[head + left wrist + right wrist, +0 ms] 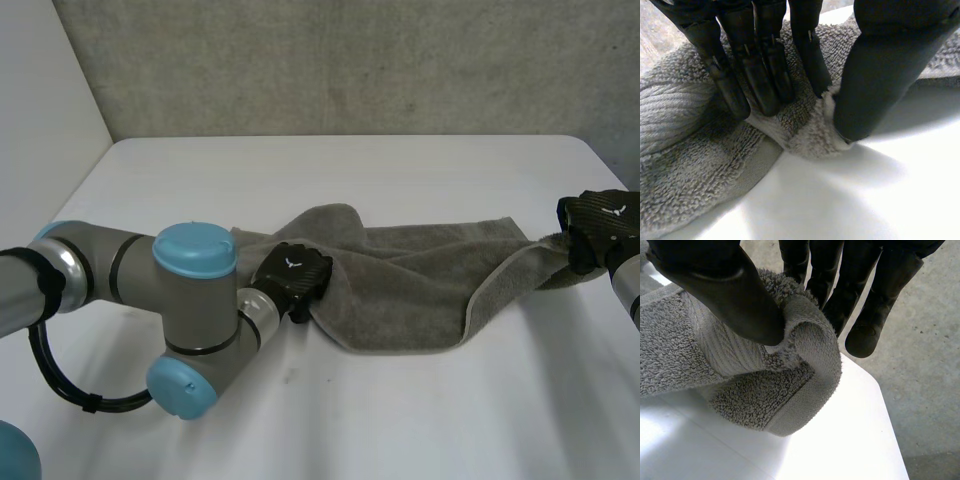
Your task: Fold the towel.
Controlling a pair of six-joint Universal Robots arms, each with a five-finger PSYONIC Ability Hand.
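A grey towel lies rumpled across the middle of the white table, partly doubled over itself. My left hand sits at the towel's left edge. In the left wrist view its fingers and thumb close on a small bunch of that edge. My right hand is at the towel's right end, near the table's right side. There the thumb presses a rolled corner of the towel against the fingers, and the corner is lifted a little off the table.
A grey wall rises behind the table's far edge. The table's right corner lies just beyond my right hand, with concrete floor below it. My left arm reaches in low over the table's left part.
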